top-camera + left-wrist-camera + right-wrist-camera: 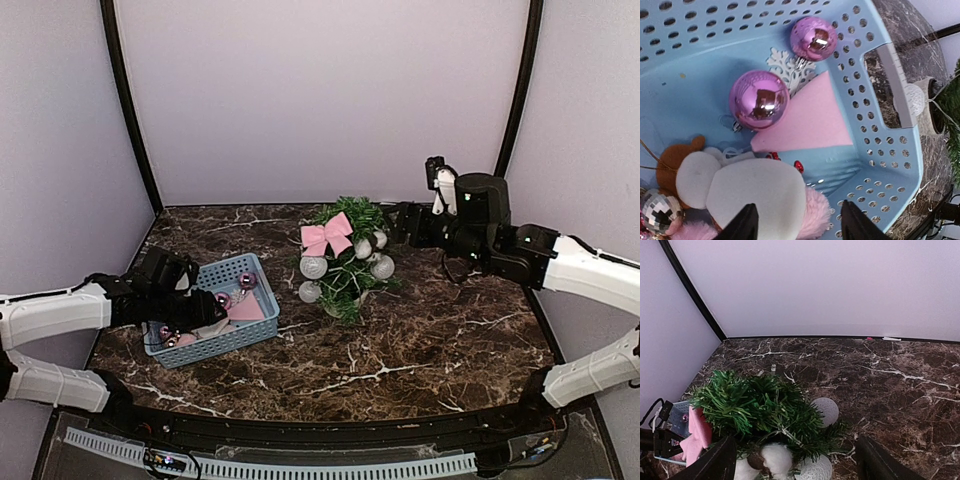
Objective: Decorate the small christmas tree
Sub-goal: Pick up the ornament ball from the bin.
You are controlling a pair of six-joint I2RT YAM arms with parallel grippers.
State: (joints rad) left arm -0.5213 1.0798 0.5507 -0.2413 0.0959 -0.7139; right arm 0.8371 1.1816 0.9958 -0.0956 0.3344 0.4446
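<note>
Tree: small christmas tree point(345, 262) stands mid tabletop point(440, 340), upright, trunk axis vertical. Its white pot point(927, 116) shows only in left wrist view.
Already on tree: pink bow point(327, 236) on its upper left side. Pale balls point(313, 267) hang lower, on left & right flanks.
Basket: blue basket point(255, 268) sits just left of tree, near but apart. Its end w/ the handle slot faces the tree.
In basket: pink baubles point(759, 100) & white snowflake point(783, 64) at the tree end. Pink felt triangle point(810, 122) lies at the tree end too. White plush point(757, 192) & mirror ball point(659, 210) lie at the end away from tree.
Left hand point(800, 225): down in basket, at the end away from tree. Fingers apart, straddling the plush; touching it or not, can't tell.
Right hand point(796, 440): just right of tree, at crown height, aimed at it. Fingers wide apart, holding nothing; branches & a pale ball lie below/beyond them.
Key relation: tree lies to the right of left hand, past the basket's end wall. Right hand is much nearer the tree; left hand is nearer the ornaments.
Step (judged): left hand is choosing the next ornament. Lift must clear the basket wall before going toward tree.
Free spots (judged): crown top & right side look barest.
Risk (judged): tree is light, so a sideways push could tip it.
</note>
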